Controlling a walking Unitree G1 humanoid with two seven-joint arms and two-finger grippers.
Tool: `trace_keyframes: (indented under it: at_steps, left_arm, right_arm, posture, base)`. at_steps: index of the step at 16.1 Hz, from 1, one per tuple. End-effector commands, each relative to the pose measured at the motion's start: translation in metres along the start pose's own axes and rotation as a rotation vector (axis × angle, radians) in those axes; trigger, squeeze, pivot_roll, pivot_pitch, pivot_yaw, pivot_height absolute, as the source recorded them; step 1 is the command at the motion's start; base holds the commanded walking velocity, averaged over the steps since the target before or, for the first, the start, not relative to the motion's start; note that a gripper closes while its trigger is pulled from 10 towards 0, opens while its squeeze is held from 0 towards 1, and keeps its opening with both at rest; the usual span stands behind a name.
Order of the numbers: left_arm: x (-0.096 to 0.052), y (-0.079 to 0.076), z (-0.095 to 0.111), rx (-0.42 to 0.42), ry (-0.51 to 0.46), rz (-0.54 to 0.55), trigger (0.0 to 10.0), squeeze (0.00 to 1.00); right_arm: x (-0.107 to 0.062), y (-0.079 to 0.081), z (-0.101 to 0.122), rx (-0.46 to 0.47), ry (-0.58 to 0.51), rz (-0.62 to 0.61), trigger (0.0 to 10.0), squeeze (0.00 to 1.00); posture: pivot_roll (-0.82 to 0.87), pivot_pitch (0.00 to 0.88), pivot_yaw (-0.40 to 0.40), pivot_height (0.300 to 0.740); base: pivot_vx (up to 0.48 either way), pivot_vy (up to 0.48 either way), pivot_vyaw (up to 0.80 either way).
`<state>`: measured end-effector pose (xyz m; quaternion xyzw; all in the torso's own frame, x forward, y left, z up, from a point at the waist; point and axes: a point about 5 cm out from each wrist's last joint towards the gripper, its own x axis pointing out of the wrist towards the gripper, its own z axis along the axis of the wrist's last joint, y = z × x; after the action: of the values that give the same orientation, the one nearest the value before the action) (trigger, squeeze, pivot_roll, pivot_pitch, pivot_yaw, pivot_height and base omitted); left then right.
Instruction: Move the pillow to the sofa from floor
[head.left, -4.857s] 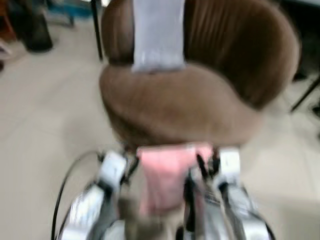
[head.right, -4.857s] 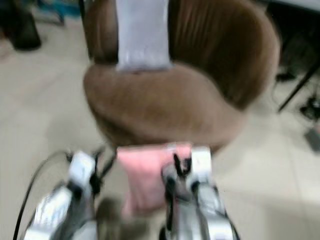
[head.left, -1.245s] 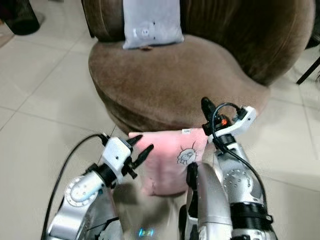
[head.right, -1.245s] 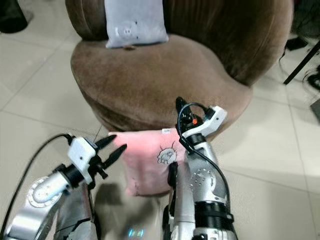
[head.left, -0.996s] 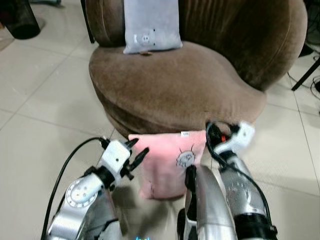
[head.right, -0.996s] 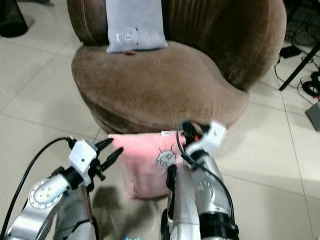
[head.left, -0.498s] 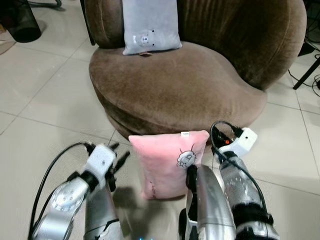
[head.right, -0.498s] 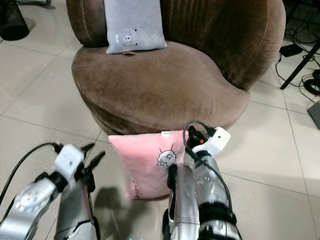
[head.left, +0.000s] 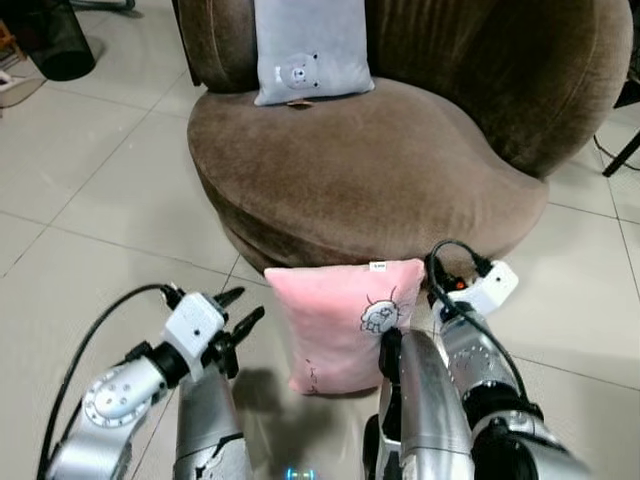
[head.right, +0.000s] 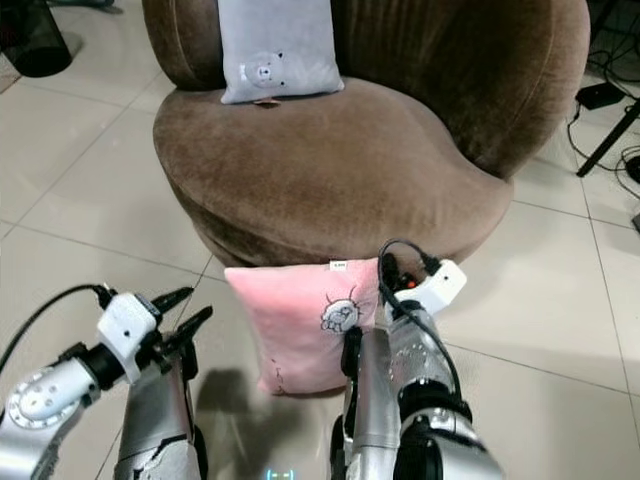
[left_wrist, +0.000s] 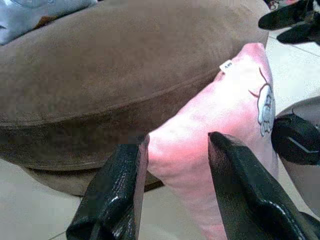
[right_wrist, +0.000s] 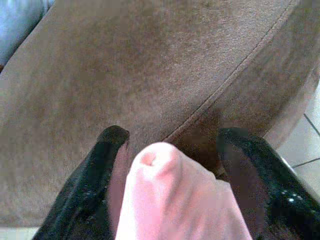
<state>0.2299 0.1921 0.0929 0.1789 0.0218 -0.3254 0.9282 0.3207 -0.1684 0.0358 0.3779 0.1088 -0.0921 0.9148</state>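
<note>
A pink pillow (head.left: 335, 325) with a small cartoon print stands upright on the tiled floor, leaning on the base of the brown round sofa (head.left: 400, 170). My left gripper (head.left: 240, 312) is open and sits to the pillow's left, a short gap away from it. In the left wrist view the pillow (left_wrist: 220, 120) lies just beyond the spread fingers (left_wrist: 127, 185). My right gripper (right_wrist: 172, 137) is open at the pillow's upper right corner. That corner (right_wrist: 160, 170) pokes up between its two black fingers (right_wrist: 250, 165), close to the sofa's seat edge.
A grey pillow (head.left: 310, 50) with a bear face leans on the sofa's backrest. A black bin (head.left: 60, 40) stands at the far left. A black stand leg (head.left: 625, 150) and cables (head.right: 600, 95) lie on the floor to the right. Open tiles (head.left: 90, 190) spread to the left.
My left gripper has drawn back leftward from the pillow's left edge and now stands apart from it. The right gripper stays at the upper right corner. The pillow remains on the floor.
</note>
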Motion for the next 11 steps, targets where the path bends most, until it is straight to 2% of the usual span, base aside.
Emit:
trace_keyframes:
  at_steps: [1, 6, 9, 10, 11]
  left_arm:
    - [-0.001, 0.001, 0.007, -0.002, -0.013, -0.02, 10.0, 0.0]
    - [-0.009, 0.0, 0.018, 0.0, -0.02, -0.094, 10.0, 0.0]
    - [-0.013, 0.0, 0.022, 0.0, -0.009, -0.112, 10.0, 0.0]
    - [-0.013, 0.0, 0.023, -0.001, -0.008, -0.117, 10.0, 0.0]
    - [-0.012, -0.001, 0.023, -0.003, -0.006, -0.123, 10.0, 0.0]
  right_arm:
    - [0.0, -0.005, 0.001, 0.018, -0.01, -0.017, 10.0, 1.0]
    - [0.004, -0.007, 0.003, -0.005, -0.011, -0.028, 10.0, 1.0]
    - [0.006, 0.0, 0.0, -0.087, 0.015, -0.013, 10.0, 1.0]
    - [0.007, 0.004, -0.002, -0.085, 0.02, 0.008, 10.0, 1.0]
    - [0.007, 0.009, -0.004, -0.078, 0.026, 0.038, 10.0, 0.83]
  posture:
    - [0.32, 0.262, -0.063, 0.482]
    - [0.36, 0.295, -0.038, 0.482]
    - [0.37, 0.311, -0.032, 0.482]
    - [0.38, 0.315, -0.034, 0.482]
    - [0.38, 0.318, -0.034, 0.482]
  base:
    - [0.0, 0.0, 0.0]
    - [0.0, 0.0, 0.0]
    - [0.0, 0.0, 0.0]
    - [0.0, 0.0, 0.0]
    - [0.0, 0.0, 0.0]
